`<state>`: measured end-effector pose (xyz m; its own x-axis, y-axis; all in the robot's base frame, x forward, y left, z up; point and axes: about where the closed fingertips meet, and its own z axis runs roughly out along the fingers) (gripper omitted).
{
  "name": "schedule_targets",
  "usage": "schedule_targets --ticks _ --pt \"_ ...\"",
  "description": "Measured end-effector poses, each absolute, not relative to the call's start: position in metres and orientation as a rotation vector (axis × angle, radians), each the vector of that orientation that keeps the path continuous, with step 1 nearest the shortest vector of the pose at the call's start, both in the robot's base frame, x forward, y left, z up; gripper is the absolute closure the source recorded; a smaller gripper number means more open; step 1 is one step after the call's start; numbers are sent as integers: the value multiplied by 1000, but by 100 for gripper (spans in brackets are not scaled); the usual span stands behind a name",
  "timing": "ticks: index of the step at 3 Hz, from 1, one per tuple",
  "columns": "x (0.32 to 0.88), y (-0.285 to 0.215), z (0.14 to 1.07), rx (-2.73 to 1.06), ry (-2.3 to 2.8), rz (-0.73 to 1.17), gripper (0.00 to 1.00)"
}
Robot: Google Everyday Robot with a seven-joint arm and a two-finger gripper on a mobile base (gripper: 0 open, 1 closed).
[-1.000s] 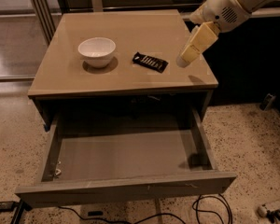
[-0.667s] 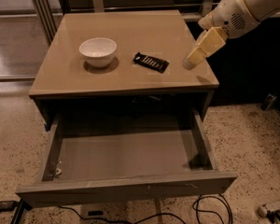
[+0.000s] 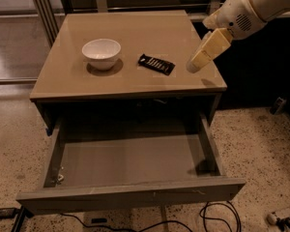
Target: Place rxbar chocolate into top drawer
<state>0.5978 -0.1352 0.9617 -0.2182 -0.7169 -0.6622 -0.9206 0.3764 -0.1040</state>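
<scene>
The rxbar chocolate (image 3: 156,64), a small flat black wrapper with white lettering lines, lies on the table top (image 3: 135,37) right of centre. The top drawer (image 3: 130,161) stands pulled out below the table, its plain grey bottom bare. My gripper (image 3: 195,65) hangs over the table's right edge, a short way right of the bar and above the surface, not touching it. Nothing is seen in it.
A white bowl (image 3: 101,52) sits on the table left of the bar. Cables (image 3: 217,216) lie on the speckled floor in front of the drawer. A metal frame and shelving stand behind the table.
My arm has drifted slightly to the right, away from the bar. The bar, bowl and drawer have not moved.
</scene>
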Motion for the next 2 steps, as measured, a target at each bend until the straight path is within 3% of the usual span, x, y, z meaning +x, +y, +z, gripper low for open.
schedule_targets --ticks 2 --pt "625 -104 946 -1496 1985 333 0"
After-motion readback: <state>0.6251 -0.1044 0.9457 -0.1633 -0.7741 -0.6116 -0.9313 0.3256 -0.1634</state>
